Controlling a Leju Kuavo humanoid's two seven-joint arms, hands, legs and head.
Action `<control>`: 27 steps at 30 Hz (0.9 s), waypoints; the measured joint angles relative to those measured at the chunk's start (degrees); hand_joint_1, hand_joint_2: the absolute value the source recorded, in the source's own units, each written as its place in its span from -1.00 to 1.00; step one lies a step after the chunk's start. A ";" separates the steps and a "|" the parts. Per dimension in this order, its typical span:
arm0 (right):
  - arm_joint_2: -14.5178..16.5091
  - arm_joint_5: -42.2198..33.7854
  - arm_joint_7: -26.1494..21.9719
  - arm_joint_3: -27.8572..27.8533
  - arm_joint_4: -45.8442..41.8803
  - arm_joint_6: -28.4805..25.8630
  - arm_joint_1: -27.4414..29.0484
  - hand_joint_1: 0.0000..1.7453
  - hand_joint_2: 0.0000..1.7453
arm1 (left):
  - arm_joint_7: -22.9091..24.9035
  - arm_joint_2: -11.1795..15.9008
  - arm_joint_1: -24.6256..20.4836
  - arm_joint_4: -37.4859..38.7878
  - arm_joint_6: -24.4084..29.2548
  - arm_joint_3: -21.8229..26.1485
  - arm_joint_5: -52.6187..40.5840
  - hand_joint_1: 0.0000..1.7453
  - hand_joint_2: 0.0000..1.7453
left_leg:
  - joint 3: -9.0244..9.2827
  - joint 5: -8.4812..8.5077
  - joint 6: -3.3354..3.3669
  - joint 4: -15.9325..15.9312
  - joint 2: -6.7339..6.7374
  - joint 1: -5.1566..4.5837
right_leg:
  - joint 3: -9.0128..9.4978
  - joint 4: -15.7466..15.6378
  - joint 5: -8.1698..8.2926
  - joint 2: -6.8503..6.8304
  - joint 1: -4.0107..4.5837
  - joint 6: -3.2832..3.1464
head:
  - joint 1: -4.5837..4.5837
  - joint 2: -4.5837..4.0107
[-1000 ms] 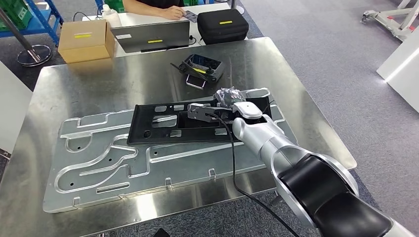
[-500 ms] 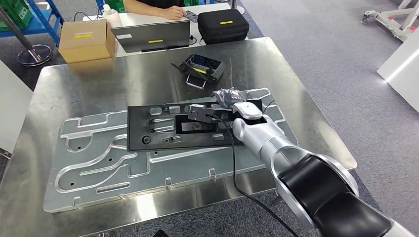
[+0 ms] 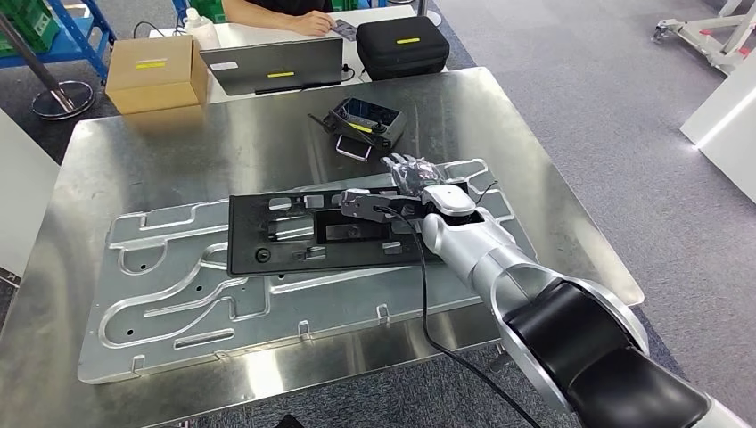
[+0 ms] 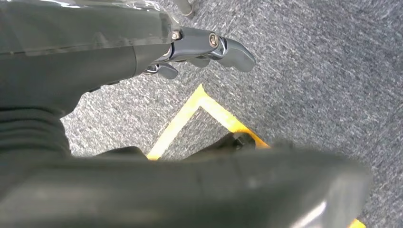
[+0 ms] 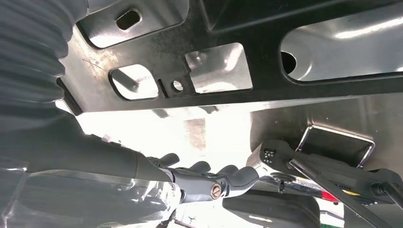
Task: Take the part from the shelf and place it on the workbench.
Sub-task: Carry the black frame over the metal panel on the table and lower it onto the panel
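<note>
Now your right hand (image 3: 412,173) hovers with fingers spread, holding nothing; the black part (image 3: 303,234) lies flat on the grooved metal plate, seemingly delivered. Your left hand (image 4: 199,50) hangs empty, fingers loosely apart

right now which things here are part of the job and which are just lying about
Job: black plastic part, lying on the grooved aluminium plate; right hand, fingers spread, past the part's end.

Lying about: remote controller, cardboard box, laptop, black case.
</note>
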 joint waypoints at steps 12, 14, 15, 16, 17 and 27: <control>-0.51 7.20 0.38 2.15 -0.06 -3.67 -0.93 -1.00 -1.00 | -0.96 -0.01 -0.11 0.00 0.74 0.47 -0.17 -1.00 -1.00 | 0.00 0.00 0.00 0.00 0.00 0.00 | 0.00 0.01 0.00 0.02 0.00 0.00 | 0.00 0.00; -0.66 9.37 0.50 3.38 -0.07 -4.23 -1.93 -1.00 -1.00 | -1.13 -0.02 -0.11 0.00 0.74 0.59 -0.32 -1.00 -1.00 | 0.00 0.00 0.00 0.00 0.00 0.00 | 0.00 0.01 0.00 0.01 0.00 0.00 | 0.00 0.00; -0.77 10.24 0.54 3.98 -0.08 -4.35 -2.62 -1.00 -1.00 | -1.22 -0.02 -0.10 0.00 0.74 0.61 -0.41 -1.00 -1.00 | 0.00 0.01 0.00 0.00 0.00 0.00 | 0.00 0.01 0.00 0.01 0.00 0.00 | 0.00 0.00; -0.91 10.90 0.54 4.54 -0.10 -4.34 -3.44 -1.00 -1.00 | -1.31 -0.02 -0.09 0.00 0.74 0.62 -0.47 -1.00 -1.00 | 0.00 0.02 0.01 0.00 0.00 0.00 | 0.00 0.01 0.01 0.01 0.00 0.00 | 0.00 0.00; -1.07 11.43 0.52 5.03 -0.15 -4.25 -4.43 -1.00 -1.00 | -1.39 -0.02 -0.08 0.00 0.75 0.63 -0.49 -1.00 -1.00 | 0.00 0.02 0.01 0.00 0.00 0.00 | 0.00 0.01 0.01 0.01 0.00 0.00 | 0.00 0.00; -2.02 14.80 -0.22 8.36 -0.82 -1.59 -14.68 -1.00 -1.00 | -2.07 -0.02 -0.02 0.00 0.92 1.52 0.14 -1.00 -1.00 | 0.00 0.02 0.01 0.00 0.00 -0.01 | 0.01 0.01 0.01 0.00 0.00 0.00 | 0.00 0.00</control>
